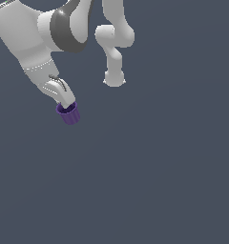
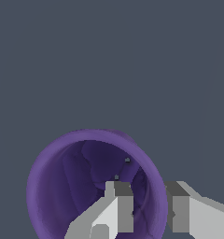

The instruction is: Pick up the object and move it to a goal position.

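Arm: the white robot arm (image 1: 45,38) comes in from the upper corner on the exterior view's left and slopes downward, with a dark grey band around one joint.

Base: a second white part of the arm (image 1: 114,52) stands further back, near the top middle of the exterior view, well apart from the cup.

Gripper: the gripper (image 1: 66,101) is at the lower end of the arm and points down into the cup. In the wrist view the gripper (image 2: 149,210) has one finger (image 2: 116,210) inside the cup and the other finger (image 2: 188,214) outside it, so the cup wall sits between them. The jaws are closed on this wall and the gripper is grasping the cup.

Cup: the small dark purple cup (image 1: 68,113) hangs directly at the gripper tip, in the upper part of the exterior view's left half. It is tilted, with the open rim turned up toward the gripper and the narrower bottom pointing down and toward the exterior view's right. Ribs show on its side. In the wrist view the cup (image 2: 58,186) is seen through its round open rim, with the darker purple inside visible.

Counter: a plain dark grey-blue surface (image 1: 159,181) fills the background in both views. I cannot tell if the cup touches it or is lifted above it.
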You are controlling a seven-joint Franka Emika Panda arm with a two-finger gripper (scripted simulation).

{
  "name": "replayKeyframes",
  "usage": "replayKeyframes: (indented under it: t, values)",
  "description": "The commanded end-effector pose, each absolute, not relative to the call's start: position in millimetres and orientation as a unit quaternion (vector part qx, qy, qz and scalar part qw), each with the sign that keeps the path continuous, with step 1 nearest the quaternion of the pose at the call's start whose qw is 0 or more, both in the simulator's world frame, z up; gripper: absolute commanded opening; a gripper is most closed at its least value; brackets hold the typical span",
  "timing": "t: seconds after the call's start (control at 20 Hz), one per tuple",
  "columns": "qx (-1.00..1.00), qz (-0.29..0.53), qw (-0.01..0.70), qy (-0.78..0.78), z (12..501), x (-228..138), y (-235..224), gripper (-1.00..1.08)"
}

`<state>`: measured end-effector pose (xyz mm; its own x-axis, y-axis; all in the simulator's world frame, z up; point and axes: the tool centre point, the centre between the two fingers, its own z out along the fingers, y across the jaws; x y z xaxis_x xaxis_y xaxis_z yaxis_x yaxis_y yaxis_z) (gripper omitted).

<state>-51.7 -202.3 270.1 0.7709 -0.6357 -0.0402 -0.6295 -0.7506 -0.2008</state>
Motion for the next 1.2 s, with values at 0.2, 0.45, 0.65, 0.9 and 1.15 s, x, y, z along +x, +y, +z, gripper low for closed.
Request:
replayKeyframes:
  t: [0.2,0.45,0.65,0.9,1.15]
  values:
    - [-0.936,-0.016,0.101,0.338,338,-61,-231,-1.00]
    - [-0.936,-0.016,0.102,0.337,378,-65,-249,-1.00]
    - [-0.936,-0.016,0.102,0.337,400,-67,-259,-1.00]
    - [-0.936,-0.016,0.102,0.337,417,-67,-267,-1.00]
    - [-0.936,-0.016,0.103,0.336,422,-67,-270,-1.00]
